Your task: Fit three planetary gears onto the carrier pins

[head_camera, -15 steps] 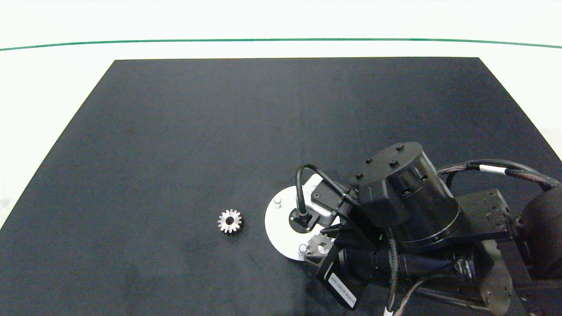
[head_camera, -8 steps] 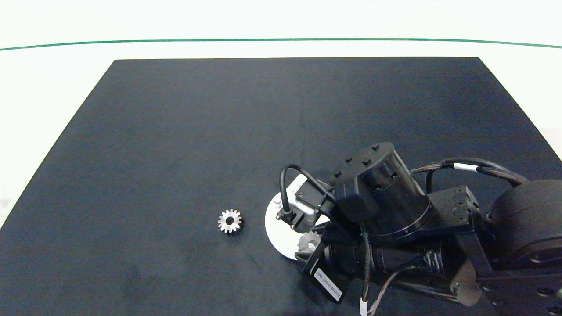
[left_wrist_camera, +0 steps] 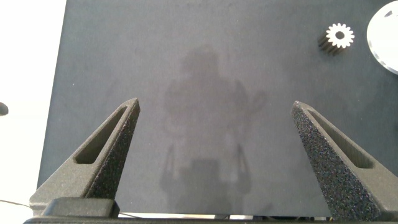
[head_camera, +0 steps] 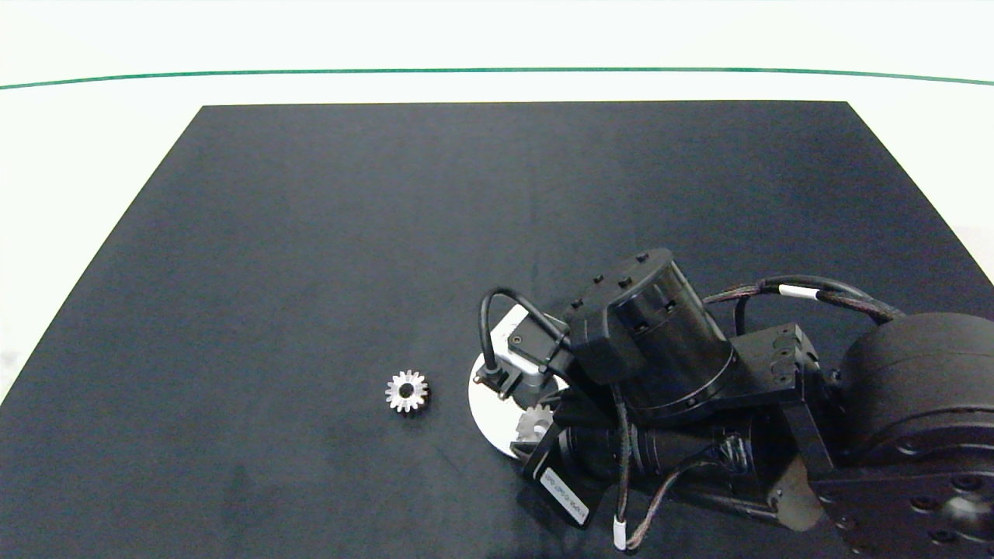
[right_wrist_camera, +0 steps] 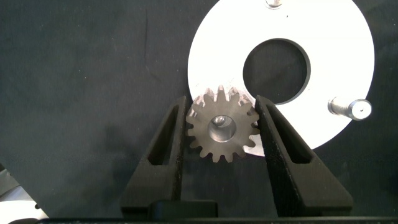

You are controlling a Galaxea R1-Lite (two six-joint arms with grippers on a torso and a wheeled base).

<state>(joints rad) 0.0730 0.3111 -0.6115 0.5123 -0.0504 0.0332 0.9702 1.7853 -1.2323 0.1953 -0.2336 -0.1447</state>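
In the lower right of the head view we see the right gripper (right_wrist_camera: 221, 134) clamped on a small silvery metal spur gear (right_wrist_camera: 222, 131), over the near rim of the flat white round disc (head_camera: 488, 396); a pale pin shows through its centre hole. Two short grey-white pins (right_wrist_camera: 351, 108) stand free. A second silvery gear (head_camera: 407, 390) lies on the black mat (head_camera: 311, 233), left of the disc. The left gripper (left_wrist_camera: 217, 155) hangs spread wide over bare mat.

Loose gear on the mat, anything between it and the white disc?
Nothing: in the head view only bare black mat separates the loose gear from the white disc.
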